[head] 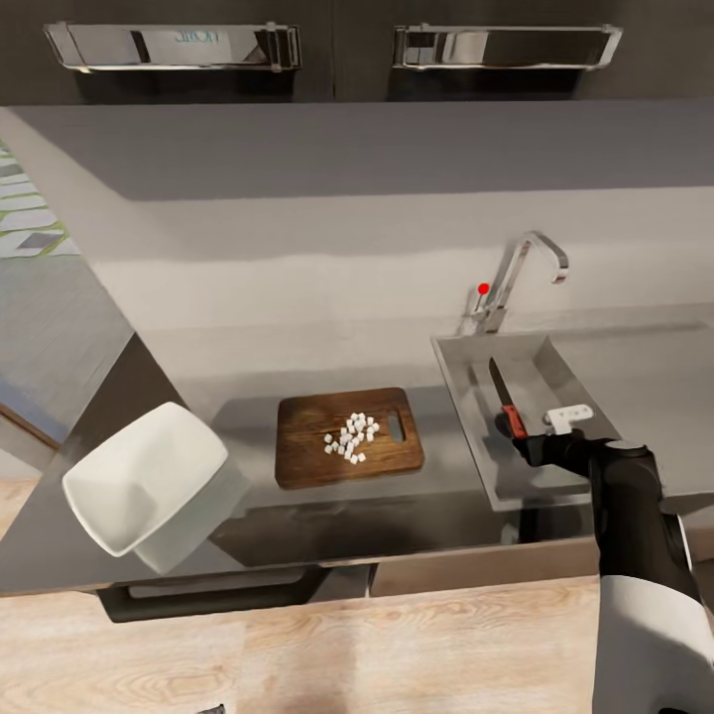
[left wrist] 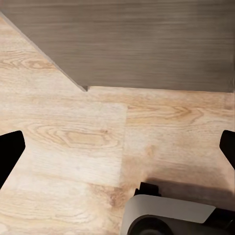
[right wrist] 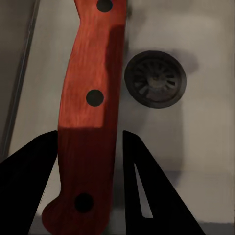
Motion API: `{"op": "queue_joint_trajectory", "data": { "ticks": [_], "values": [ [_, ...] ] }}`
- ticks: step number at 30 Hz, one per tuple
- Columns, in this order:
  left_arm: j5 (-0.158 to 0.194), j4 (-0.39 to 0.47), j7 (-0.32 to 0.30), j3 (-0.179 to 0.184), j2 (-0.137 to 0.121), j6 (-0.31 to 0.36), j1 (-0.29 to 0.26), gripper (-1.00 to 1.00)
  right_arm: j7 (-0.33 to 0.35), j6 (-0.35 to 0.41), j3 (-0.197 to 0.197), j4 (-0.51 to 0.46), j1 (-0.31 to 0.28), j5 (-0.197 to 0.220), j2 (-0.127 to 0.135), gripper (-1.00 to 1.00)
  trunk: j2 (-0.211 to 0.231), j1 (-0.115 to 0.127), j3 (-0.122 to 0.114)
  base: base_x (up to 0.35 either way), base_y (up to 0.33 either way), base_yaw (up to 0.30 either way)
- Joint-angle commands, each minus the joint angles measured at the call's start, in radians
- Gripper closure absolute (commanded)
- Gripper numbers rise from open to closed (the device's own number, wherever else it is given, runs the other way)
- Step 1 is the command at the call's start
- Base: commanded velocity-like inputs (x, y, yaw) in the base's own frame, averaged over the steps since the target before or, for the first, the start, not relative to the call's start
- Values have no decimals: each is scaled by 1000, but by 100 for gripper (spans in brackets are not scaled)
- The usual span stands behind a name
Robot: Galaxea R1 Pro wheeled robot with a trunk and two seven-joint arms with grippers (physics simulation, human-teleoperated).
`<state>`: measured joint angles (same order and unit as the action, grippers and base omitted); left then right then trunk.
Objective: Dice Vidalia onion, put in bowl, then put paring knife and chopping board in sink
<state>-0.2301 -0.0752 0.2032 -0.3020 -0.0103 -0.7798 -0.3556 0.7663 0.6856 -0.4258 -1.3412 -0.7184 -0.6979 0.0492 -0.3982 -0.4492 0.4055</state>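
2 steps look unfinished. The diced onion (head: 351, 437) lies in a small heap on the chopping board (head: 297, 461), not in the bowl (head: 139, 474), which sits tilted at the countertop (head: 238, 367) corner, and the board is not in the sink (head: 466, 397). The right gripper (head: 526, 441) is clamped on the red handle of the paring knife (right wrist: 90, 98), holding it over the basin above the drain (right wrist: 155, 78). The left gripper (left wrist: 117, 147) has its fingers spread wide, holding nothing, above the wooden floor (left wrist: 73, 142).
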Motion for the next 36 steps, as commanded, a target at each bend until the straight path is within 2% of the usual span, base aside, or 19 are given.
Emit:
{"op": "queue_joint_trajectory", "data": {
  "ticks": [1,12,16,19,22,25,32,33,36],
  "values": [
    [-11,-4,7,-5,0,-6,-2,-100,5,2,1,2,-1,-9,0,100,-2,-1,2,61,0,0],
    [-11,-5,7,-5,0,-6,-2,-100,-2,1,4,14,-1,-9,-4,100,-2,-1,2,8,0,0],
    [-11,-5,7,-5,0,-6,-2,-100,-23,0,5,30,-1,-10,-17,100,-2,-1,2,0,0,0],
    [-11,-5,7,-5,0,-6,-2,-100,-50,-6,6,54,-1,-10,-38,100,-2,-1,2,0,0,0],
    [-11,-5,7,-5,-1,-6,-2,-100,-59,-14,32,69,-1,-10,-51,100,-2,-1,2,0,0,0],
    [-11,-5,7,-5,0,-6,-2,-100,-95,-17,49,85,-1,-10,-53,100,-2,-1,2,0,0,0],
    [-11,-5,7,-5,0,-6,-2,-100,-111,-27,52,88,-1,-9,-55,100,-2,-1,2,0,0,0],
    [-11,-5,7,-5,0,-6,-2,-100,-111,-27,52,88,-1,-9,-55,-100,-2,-1,2,0,0,0],
    [-11,-5,7,-5,0,-6,-2,-100,-110,-27,52,88,-1,-9,-54,-100,-2,-1,2,0,0,0]
  ]
}}
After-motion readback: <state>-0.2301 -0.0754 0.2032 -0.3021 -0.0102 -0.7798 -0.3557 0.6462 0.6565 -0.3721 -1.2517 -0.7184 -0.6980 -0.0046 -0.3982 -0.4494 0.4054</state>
